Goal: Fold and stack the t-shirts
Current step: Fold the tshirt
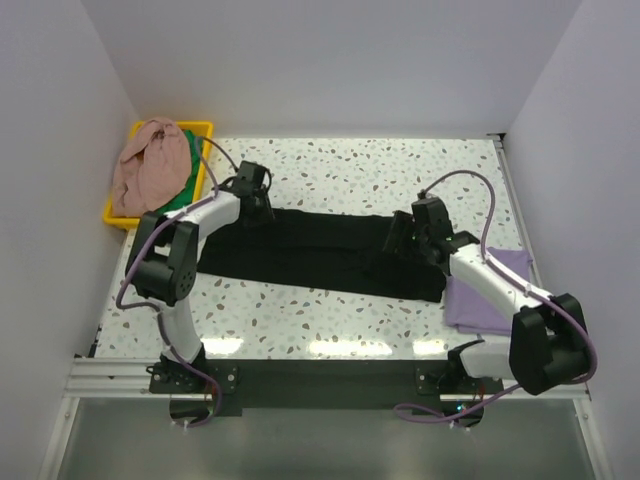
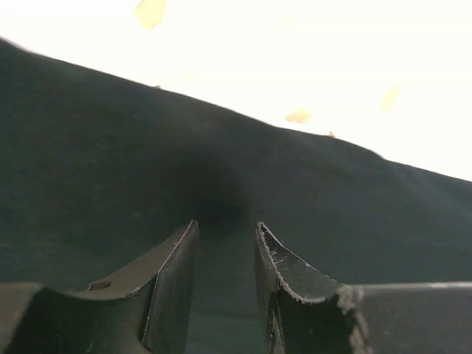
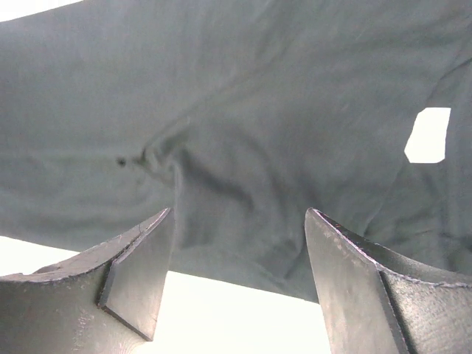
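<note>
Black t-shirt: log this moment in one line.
black t-shirt: folded into long strip | left gripper: open over it | right gripper: open over it

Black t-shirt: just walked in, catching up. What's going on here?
The robot works on the black t-shirt, spread as a long band across the table. The right claw hangs open over its right end; the left claw is at its left end, grip unclear. A lavender t-shirt lies at right; a pink t-shirt sits in the yellow bin.

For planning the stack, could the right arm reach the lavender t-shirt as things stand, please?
Probably yes: the lavender t-shirt lies just under that arm's forearm, nothing lying on it, and its fingers stand open.
</note>
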Available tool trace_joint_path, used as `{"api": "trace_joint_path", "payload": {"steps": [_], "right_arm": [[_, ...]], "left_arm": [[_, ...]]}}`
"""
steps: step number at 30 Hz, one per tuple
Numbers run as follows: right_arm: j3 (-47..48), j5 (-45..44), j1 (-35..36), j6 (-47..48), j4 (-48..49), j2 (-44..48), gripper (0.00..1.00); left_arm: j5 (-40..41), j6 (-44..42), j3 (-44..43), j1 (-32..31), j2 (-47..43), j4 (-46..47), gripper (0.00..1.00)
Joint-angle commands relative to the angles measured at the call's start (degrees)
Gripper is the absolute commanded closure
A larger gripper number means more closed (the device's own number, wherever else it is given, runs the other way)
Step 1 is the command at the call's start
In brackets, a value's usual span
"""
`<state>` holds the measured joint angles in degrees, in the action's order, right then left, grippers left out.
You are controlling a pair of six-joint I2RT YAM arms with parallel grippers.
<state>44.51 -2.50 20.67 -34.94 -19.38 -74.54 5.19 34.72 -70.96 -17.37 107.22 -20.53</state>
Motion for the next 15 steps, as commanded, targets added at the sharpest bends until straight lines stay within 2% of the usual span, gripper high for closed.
{"api": "trace_joint_path", "payload": {"steps": [1,5,11,15], "right_arm": [[3.3,-3.2,-1.8,-0.8,-1.9,-2.4,0.25],[3.9,-1.6,-4.7,-0.8,0.3,-8.1,0.26],[7.4,-0.4,-7.1,-0.4,2.5,-18.5,0.27],[15.7,-1.4,-7.7,1.8,0.2,-26.5,0.27]], "left_arm": [[5.2,-4.2,-2.5,0.1,1.7,-4.2,0.6],[7.1,-5.5,-2.5,0.1,3.4,-6.4,0.61],[3.8,-4.2,1.1,0.1,3.3,-6.7,0.62],[0.3,-2.3,7.2,0.1,-0.9,-5.0,0.64]]}}
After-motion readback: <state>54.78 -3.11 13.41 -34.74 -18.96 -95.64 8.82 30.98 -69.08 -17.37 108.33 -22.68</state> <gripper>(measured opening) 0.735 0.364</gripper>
